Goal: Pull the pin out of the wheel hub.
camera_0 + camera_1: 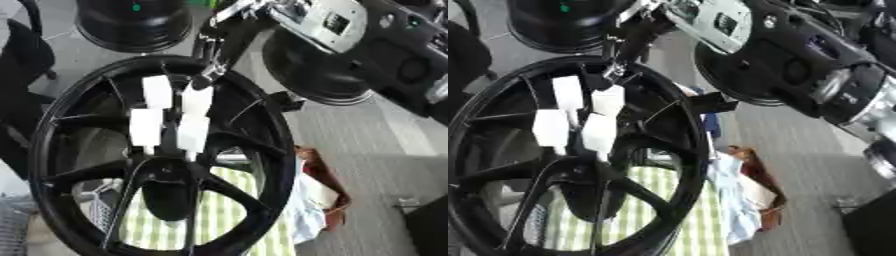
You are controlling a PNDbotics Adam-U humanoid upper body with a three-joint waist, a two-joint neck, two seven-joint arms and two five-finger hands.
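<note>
The black wheel hub [162, 155] lies roughly flat and fills the left and middle of the view, its spokes running out from the centre to a wide rim. 4 white blocks [171, 120] sit in a cluster on the upper spokes, 2 above and 2 below, close together. The pin itself cannot be made out as a separate thing; it may be among these white pieces or at the small bright spot just above them.

The right hand [627, 37] comes in from the upper right on a black and silver arm [798, 55] and reaches the hub's far rim just above the white blocks. Its dark fingers point down toward the bright spot, but whether they are curled on anything cannot be told.

Behind the hub's lower spokes lies a green-and-white checked cloth [223, 210]. 2 more black wheels [136, 22] stand on the grey floor [385, 150] beyond.
</note>
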